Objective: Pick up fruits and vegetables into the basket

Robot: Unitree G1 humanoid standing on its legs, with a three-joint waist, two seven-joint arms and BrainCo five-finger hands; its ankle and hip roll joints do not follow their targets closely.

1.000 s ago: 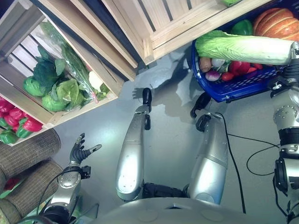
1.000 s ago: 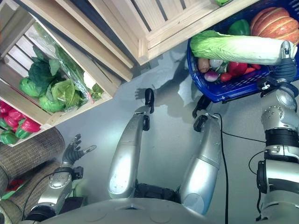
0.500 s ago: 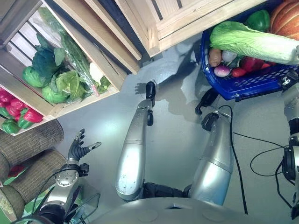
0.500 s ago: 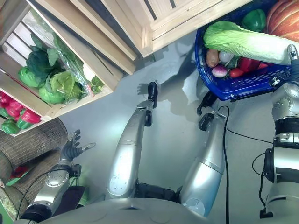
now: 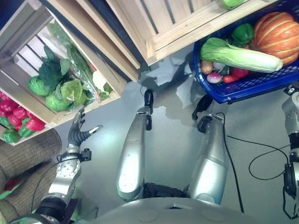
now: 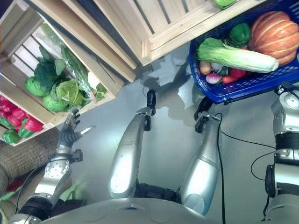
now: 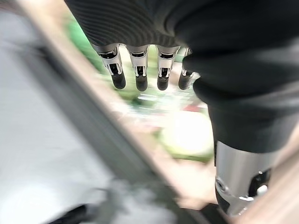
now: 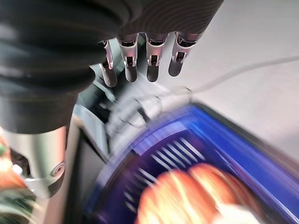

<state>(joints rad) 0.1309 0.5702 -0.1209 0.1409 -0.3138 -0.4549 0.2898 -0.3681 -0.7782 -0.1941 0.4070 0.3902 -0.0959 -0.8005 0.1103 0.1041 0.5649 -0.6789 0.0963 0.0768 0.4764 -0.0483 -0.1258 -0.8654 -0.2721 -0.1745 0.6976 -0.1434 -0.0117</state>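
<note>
A blue basket stands on the floor at the upper right. It holds an orange pumpkin, a long napa cabbage, a green pepper, a potato and red peppers. My right hand hangs open just outside the basket's blue rim, holding nothing. My left hand is open with spread fingers, right at the front edge of a wooden crate of green cabbages. Blurred greens show past its straight fingers.
Red peppers and a green pepper lie in a crate at the far left. Brown woven baskets stand at the lower left beside my left arm. More slatted crates stand at the back, next to the blue basket.
My right hand has let go of the napa cabbage, which now lies in the basket, and has drawn back. My left hand has risen to the cabbage crate's edge. The camera barely shifted.
</note>
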